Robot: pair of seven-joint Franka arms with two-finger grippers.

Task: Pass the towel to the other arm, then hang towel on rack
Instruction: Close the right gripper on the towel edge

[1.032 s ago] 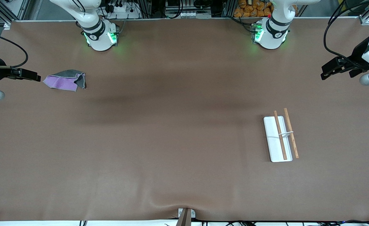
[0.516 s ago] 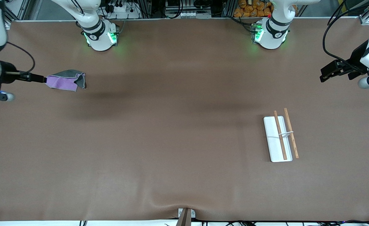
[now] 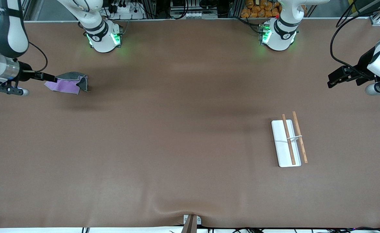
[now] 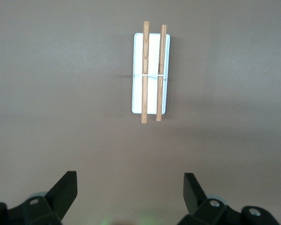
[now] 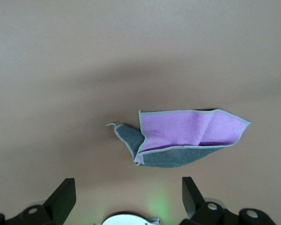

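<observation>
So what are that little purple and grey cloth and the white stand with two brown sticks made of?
The purple and grey cloth looks like soft matte fabric, maybe microfibre: it folds limply and has stitched edges. The white stand seems to be smooth plastic or painted board, hard to tell; its two brown sticks show wood grain, so probably bare wood.

Arm shells: glossy white, rounded, black bands at the joints.
Bases: white domes, green lights glowing.
Right claw: black, slim fingers; grey metal wrist unit just above it.
Left claw: black, blocky; black cable looping up from it.
</observation>
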